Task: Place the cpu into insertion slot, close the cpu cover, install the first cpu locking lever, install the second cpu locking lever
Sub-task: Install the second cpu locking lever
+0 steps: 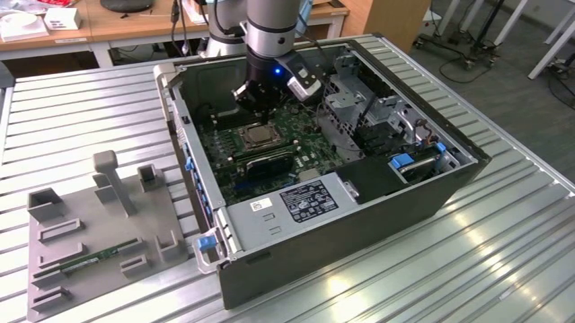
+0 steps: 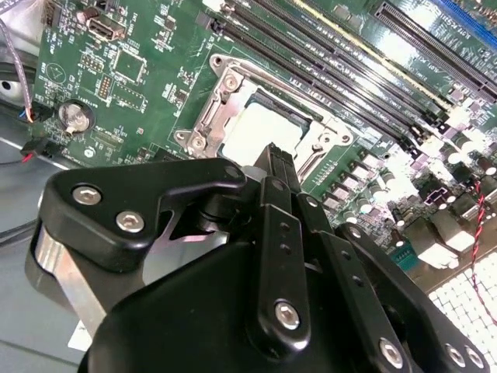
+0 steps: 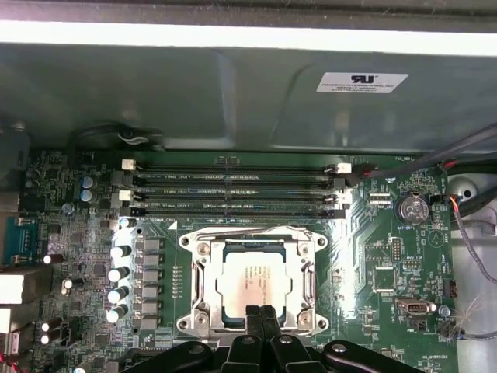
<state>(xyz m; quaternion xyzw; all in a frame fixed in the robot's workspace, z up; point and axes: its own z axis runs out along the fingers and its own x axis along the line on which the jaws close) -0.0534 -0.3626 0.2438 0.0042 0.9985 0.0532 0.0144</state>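
Observation:
The cpu (image 3: 252, 280) is a pale square chip lying flat in the insertion slot (image 3: 311, 247) on the green motherboard, also seen in the exterior view as the cpu (image 1: 258, 137). The silvery cpu cover (image 3: 203, 280) lies down around the chip, which shows through its square cut-out. My gripper (image 3: 261, 312) hangs just above the socket's edge with its two black fingers pressed together and nothing between them. In the second wrist view the gripper (image 2: 276, 155) stands in front of the cpu (image 2: 252, 136) and hides part of the cpu cover (image 2: 225, 93).
Long black memory slots (image 3: 233, 190) run beside the socket, and a row of capacitors (image 3: 118, 272) stands along another side. The open computer case (image 1: 359, 195) walls the board in. On the exterior view's left sits a grey fixture tray (image 1: 99, 222) holding a memory stick (image 1: 90, 259).

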